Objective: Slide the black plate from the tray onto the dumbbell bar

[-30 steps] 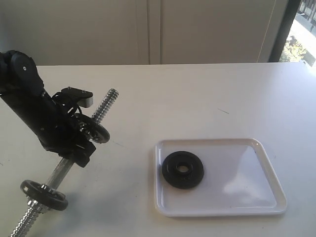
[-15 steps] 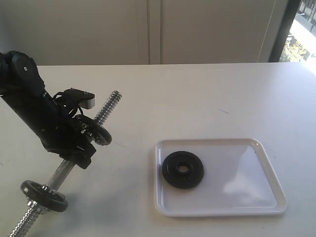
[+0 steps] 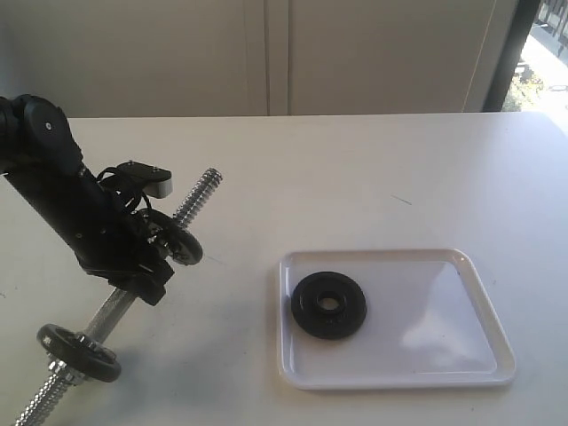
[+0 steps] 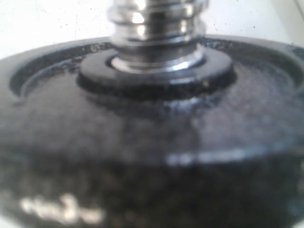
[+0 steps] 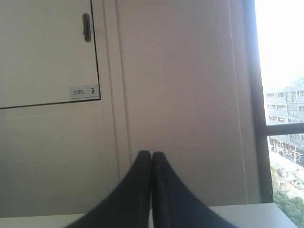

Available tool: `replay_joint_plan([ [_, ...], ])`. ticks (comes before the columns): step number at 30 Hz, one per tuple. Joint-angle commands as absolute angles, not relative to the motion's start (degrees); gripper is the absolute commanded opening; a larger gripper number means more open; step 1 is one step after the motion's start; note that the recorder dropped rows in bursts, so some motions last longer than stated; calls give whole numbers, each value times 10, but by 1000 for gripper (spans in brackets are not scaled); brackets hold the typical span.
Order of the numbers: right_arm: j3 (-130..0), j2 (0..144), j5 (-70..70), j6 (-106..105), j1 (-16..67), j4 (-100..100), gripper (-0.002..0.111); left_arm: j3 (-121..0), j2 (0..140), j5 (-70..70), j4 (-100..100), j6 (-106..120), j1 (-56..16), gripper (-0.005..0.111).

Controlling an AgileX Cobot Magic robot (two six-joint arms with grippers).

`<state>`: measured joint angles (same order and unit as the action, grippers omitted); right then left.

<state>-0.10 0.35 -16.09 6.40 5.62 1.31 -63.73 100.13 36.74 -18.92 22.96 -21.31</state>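
Black plate (image 3: 328, 304) lies flat in the left part of the white tray (image 3: 484, 355), hole up, nothing touching it. It sits well apart from the dumbbell bar (image 3: 197, 197), which runs diagonally over the left side of the table (image 3: 373, 169), far threaded end bare. The bar carries two discs: the upper disc (image 3: 184, 245) toward the far end and the lower disc (image 3: 78, 352) near the near end. Left gripper (image 3: 153, 241) sits right at the upper disc, its body across the bar. Its fingers are hidden there, so whether they clamp the disc or the bar can't be told. The left wrist view is filled by that disc (image 4: 152, 133), blurred, with the chrome bar (image 4: 154, 28) through its hole. No fingers show in that view either. Right gripper (image 5: 151, 154) is out of the exterior view, its fingers pressed together on nothing, pointing at a cabinet door (image 5: 47, 52).
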Motion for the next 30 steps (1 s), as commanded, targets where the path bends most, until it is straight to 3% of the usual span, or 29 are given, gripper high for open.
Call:
replay_joint_plan([
  [1,0,0,-188,65,51,16,0,-647,980,375,-222,230,-213,0],
  [9,0,0,-226,225,51,17,0,-647,980,375,-222,230,-213,0],
  [17,-21,0,-222,229,51,15,0,-647,980,372,-222,230,-213,0],
  [22,-96,52,-137,202,51,15,0,-647,980,366,-222,230,-213,0],
  [30,-265,273,48,161,57,13,0,-647,980,336,-222,230,-213,0],
])
